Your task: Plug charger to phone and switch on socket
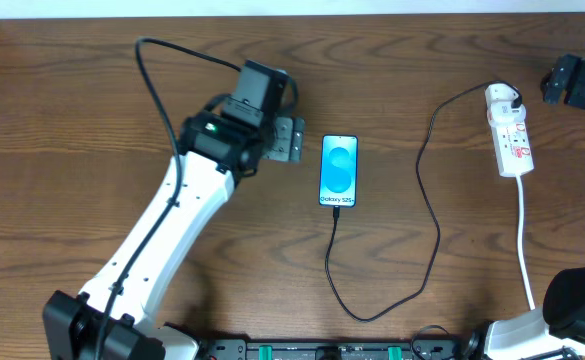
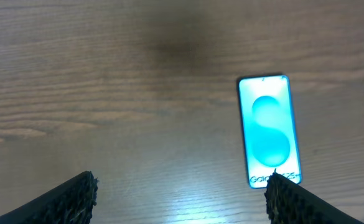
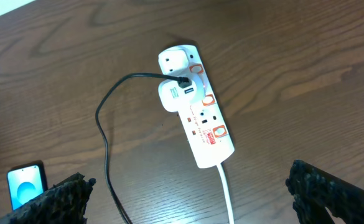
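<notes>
The phone [image 1: 339, 170] lies flat mid-table, its blue screen lit. The black charger cable [image 1: 430, 200] meets the phone's near edge, loops toward the front of the table and runs up to a white adaptor [image 3: 175, 94] in the socket strip [image 1: 513, 135]. My left gripper [image 1: 290, 140] is open and empty just left of the phone. In the left wrist view [image 2: 182, 200] the phone [image 2: 269, 130] lies ahead to the right. My right gripper [image 1: 557, 80] hovers beside the strip's far end. In the right wrist view [image 3: 188, 204] it is open and empty above the strip [image 3: 200, 118].
The strip's white cord [image 1: 524, 240] runs toward the front right of the wooden table, past my right arm's base [image 1: 582, 300]. My left arm [image 1: 162, 240] crosses the table's left half. The phone shows small at the lower left of the right wrist view [image 3: 26, 184].
</notes>
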Motion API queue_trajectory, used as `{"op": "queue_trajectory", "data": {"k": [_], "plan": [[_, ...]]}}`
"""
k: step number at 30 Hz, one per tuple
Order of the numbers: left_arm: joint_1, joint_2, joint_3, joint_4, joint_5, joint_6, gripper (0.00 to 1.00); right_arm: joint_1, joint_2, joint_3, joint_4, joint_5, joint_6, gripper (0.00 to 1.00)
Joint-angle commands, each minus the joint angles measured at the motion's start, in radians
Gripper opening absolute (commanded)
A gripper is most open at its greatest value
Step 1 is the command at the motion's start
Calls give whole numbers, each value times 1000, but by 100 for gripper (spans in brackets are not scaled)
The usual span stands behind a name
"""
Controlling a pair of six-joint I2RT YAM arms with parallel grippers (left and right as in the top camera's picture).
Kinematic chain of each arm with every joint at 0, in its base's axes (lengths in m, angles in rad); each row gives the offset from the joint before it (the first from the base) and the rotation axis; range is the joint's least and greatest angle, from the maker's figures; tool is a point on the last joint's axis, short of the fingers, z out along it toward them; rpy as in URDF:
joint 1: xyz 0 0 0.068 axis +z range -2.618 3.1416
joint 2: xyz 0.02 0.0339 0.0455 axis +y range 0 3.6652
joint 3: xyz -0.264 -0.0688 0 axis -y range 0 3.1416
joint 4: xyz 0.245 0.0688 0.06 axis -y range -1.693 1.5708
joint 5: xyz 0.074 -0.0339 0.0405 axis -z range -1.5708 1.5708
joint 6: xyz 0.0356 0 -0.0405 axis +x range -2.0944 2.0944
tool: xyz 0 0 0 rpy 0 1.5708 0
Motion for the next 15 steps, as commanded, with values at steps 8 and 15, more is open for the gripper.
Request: {"op": "queue_trajectory", "data": {"k": [8,15], "plan": [[-110,-26,-84,10,-188,7,86,-1,-12,17,-1,4,10,99],[-111,-121,-193,108,-188,7,86,0,-12,17,-1,4,10,99]]}}
